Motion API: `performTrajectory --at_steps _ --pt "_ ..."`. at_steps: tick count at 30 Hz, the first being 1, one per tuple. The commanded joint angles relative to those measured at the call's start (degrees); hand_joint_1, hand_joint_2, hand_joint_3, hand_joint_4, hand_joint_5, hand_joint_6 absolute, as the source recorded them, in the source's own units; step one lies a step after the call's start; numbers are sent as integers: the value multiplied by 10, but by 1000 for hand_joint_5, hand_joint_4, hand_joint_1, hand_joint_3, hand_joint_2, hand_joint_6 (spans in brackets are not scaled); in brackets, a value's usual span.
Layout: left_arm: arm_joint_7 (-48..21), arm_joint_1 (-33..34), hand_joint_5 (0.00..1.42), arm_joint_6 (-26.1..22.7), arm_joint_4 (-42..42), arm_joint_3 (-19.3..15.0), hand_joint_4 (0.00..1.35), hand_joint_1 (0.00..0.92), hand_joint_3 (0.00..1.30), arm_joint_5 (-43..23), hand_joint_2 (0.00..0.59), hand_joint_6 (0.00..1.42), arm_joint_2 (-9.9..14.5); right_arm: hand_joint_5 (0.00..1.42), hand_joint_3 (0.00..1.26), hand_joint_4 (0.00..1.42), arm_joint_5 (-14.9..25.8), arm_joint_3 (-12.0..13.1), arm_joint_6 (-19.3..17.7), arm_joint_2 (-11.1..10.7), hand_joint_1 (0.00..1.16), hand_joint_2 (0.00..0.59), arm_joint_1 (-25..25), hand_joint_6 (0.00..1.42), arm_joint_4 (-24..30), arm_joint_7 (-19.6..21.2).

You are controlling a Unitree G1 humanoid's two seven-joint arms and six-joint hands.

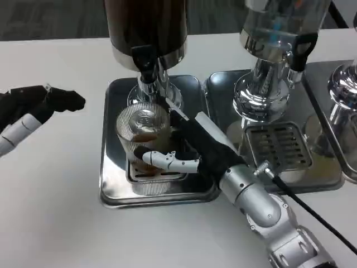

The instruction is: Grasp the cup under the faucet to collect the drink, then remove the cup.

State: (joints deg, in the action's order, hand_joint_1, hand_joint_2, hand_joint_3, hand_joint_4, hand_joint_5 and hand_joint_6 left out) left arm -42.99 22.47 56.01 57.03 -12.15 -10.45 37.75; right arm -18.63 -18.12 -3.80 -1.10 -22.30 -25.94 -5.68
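1. Head view showed the left hand (pixel 33 109) at the far left edge, held well above the white desk (pixel 56 223), well apart from the drink machines. Its dark fingers (pixel 67 100) pointed right and lay loosely together, with nothing in them; whether they were curled closed or merely relaxed could not be told.
2. Right of it, a steel drip tray (pixel 111 190) sat on the desk under a dark dispenser (pixel 148 28). A black-handled faucet (pixel 146 70) hung from the dispenser's base.
3. The clear cup (pixel 142 134) stood upright on the tray's grate, directly below the faucet, with a little brown drink at its bottom.
4. The right hand (pixel 192 148) was open around the cup from the cup's right side: a white finger (pixel 170 162) reached across the cup's front near its base, and the dark palm faced its side.
5. The right forearm (pixel 262 206) ran from the lower right corner up and leftward to the wrist, a black cable (pixel 312 215) trailing beside it.
6. Further right, a second dispenser (pixel 273 33) with a clear tank stood over its own drip tray (pixel 279 148).
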Motion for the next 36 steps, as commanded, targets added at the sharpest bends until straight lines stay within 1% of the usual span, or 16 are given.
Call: performTrajectory --at_steps 1,3,7,12,15,20,25,33,36 --pt "-2 -9 376 -3 -5 3 426 0 505 8 142 350 10 153 0 18 -5 -5 12 9 643 204 5 181 3 12" --pt "-1 -10 376 -3 -6 3 426 0 505 8 142 350 10 169 0 44 -7 -6 12 12 642 204 8 186 5 20" --pt "-1 -12 376 -3 -7 3 426 0 505 8 142 350 11 222 52 123 -12 -9 12 16 641 204 11 219 6 37" --pt "-1 -13 376 -4 -10 3 426 0 505 7 142 350 11 305 181 258 -18 -10 12 19 657 206 18 280 10 54" --pt "-1 -14 376 -4 -10 3 426 0 505 8 142 350 10 343 234 309 -21 -10 11 21 666 208 23 303 14 66" --pt "0 -13 376 -4 -11 3 426 0 504 8 141 350 10 386 288 359 -32 -14 2 22 667 208 33 334 20 89" --pt "1 -13 376 -1 -11 4 426 0 496 11 140 350 11 414 310 388 -39 -18 -7 24 667 208 40 366 22 114" --pt "2 -16 376 2 -13 4 426 0 491 12 140 350 11 496 375 470 -48 -15 -25 28 667 208 52 440 23 151" --pt "3 -16 376 2 -13 4 426 0 485 12 140 350 11 504 386 487 -52 -14 -32 30 670 204 57 452 26 166"
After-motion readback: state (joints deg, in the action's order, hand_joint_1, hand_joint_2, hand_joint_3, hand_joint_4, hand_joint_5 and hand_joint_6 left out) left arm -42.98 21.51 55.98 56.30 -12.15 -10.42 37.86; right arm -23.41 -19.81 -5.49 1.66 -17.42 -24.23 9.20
